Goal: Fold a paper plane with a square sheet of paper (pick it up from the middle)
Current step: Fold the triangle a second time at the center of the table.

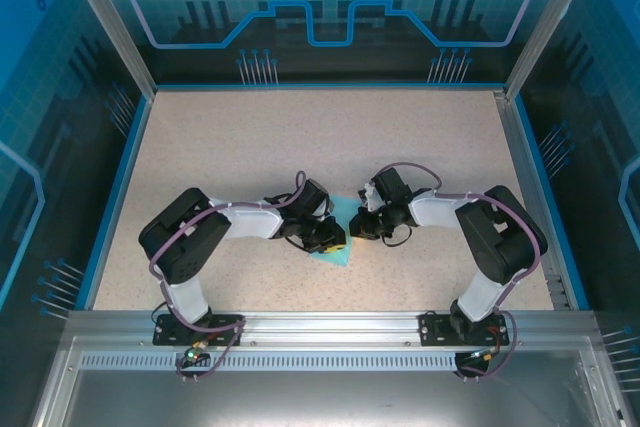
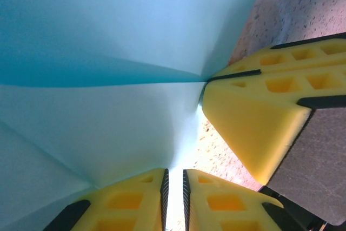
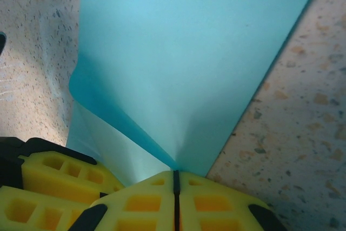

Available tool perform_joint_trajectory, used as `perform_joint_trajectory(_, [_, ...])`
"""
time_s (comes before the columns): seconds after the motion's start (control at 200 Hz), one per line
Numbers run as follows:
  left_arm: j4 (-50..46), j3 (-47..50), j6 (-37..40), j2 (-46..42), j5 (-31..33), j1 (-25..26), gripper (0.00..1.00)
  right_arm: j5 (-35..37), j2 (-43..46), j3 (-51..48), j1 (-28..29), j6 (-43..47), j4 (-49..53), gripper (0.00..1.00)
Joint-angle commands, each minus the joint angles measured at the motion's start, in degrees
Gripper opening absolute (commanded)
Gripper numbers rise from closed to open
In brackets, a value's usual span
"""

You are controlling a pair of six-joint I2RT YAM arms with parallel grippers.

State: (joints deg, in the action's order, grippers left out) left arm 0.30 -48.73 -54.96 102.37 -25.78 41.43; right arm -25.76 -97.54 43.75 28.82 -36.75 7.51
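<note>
I see the sheet of paper [image 1: 336,253] at the middle of the table [image 1: 250,137], long axis far to near, corner pointing to the near edge, with the left gripper [image 2: 173,190] part open at it and only the right gripper [image 3: 175,181] clamped on it.

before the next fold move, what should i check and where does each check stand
1. right gripper on the square sheet of paper: ok, jaws shut on a folded edge.
2. left gripper on the paper: not yet, jaws part open and not gripping the paper.
3. grippers apart from each other: ok, close side by side, with bare table showing between their fingers.
4. fold edges lined up: cannot tell, the grippers cover most of the paper from above.
5. paper lying flat: not ok, it is raised and bowed near the grips.
</note>
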Motion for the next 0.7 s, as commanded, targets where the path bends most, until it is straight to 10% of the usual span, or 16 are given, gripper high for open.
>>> perform_joint_trajectory(0.0, [-1.88, -1.3, 1.22, 1.06, 0.39, 0.54, 0.18, 0.97, -0.35, 0.89, -0.87, 0.98, 2.11, 0.08])
perform_joint_trajectory(0.695, [-4.47, -1.24, 0.21, 1.21, 2.84, 0.72, 0.17, 0.64, -1.55, 2.22, -0.88, 1.71, 2.94, 0.09])
